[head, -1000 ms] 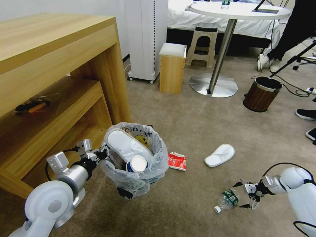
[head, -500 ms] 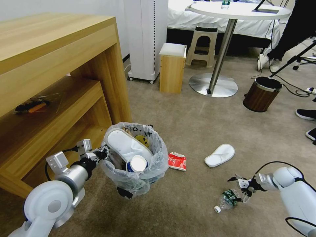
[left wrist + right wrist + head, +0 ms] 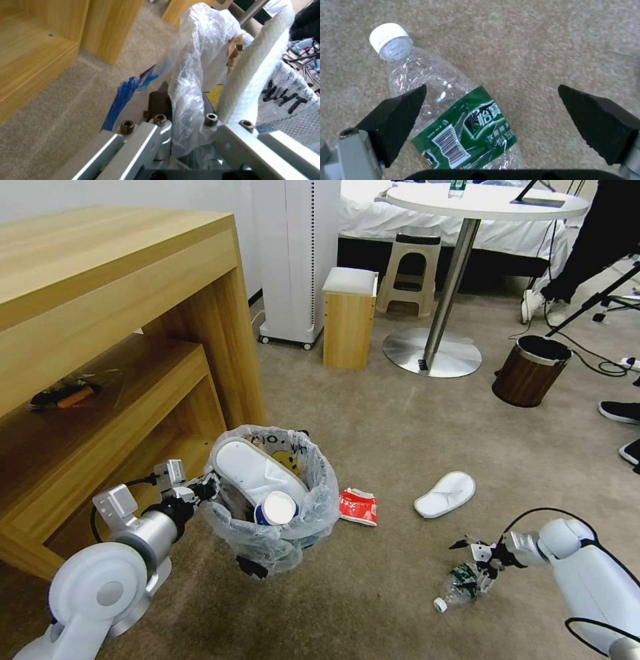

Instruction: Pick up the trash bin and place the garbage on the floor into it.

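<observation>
The trash bin [image 3: 293,537], lined with a crinkly white bag [image 3: 195,57], hangs tilted just off the beige floor [image 3: 373,607]. My left gripper [image 3: 202,491] is shut on its rim, with bag plastic pinched between the fingers [image 3: 159,101]. A white slipper [image 3: 252,469] and a blue-white cup [image 3: 277,508] lie in the bin. A red wrapper [image 3: 358,507], another white slipper [image 3: 445,494] and a clear green-labelled bottle [image 3: 459,585] lie on the carpet. My right gripper [image 3: 476,560] is open and low over the bottle [image 3: 460,120], one finger [image 3: 395,117] at each side.
A large wooden desk with a shelf [image 3: 133,313] stands close on the left of the bin. Farther back are a wooden stool [image 3: 348,317], a round table's metal base [image 3: 432,355] and a brown wood-grain bin [image 3: 530,370]. Shoes [image 3: 619,411] and cables lie at the right edge.
My right gripper has moved left and down, from beside the bottle to straddling it. The left gripper and bin have shifted only slightly.
</observation>
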Motion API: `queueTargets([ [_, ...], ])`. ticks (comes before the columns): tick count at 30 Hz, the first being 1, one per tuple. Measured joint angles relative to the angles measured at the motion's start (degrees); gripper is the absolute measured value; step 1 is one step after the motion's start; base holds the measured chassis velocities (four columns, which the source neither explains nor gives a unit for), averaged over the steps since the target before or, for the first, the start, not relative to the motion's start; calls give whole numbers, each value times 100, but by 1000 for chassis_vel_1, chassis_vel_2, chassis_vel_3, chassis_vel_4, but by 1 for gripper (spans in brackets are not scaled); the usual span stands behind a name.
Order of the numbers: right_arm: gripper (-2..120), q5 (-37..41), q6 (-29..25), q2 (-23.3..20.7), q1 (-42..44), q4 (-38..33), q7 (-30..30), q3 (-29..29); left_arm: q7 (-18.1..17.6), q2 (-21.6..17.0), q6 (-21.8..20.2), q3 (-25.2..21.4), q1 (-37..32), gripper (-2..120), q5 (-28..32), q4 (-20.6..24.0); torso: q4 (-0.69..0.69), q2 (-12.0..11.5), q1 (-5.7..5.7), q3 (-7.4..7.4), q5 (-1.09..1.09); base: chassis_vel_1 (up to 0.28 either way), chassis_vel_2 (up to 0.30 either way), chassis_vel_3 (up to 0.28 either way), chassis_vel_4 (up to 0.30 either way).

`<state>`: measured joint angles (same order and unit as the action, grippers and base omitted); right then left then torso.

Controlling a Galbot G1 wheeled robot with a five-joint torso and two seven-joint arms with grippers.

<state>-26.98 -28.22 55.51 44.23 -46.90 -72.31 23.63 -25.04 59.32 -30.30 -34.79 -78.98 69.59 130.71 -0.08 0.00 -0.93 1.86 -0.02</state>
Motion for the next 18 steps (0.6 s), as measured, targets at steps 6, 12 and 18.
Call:
queueTargets([
  [6,100,-11,-12,18,20,22,-172,-106,5,-27,5,-36,7,3,32,-12,0,0,0,0,1,0,0,0,0],
  [12,100,-41,-41,16,26,18,-285,-114,8,-29,8,-36,15,3,35,-29,0,0,0,0,1,0,0,0,0],
  [18,100,67,-79,-19,22,-16,-349,-101,9,-43,9,-26,52,3,39,-35,0,0,0,1,4,0,0,0,0],
])
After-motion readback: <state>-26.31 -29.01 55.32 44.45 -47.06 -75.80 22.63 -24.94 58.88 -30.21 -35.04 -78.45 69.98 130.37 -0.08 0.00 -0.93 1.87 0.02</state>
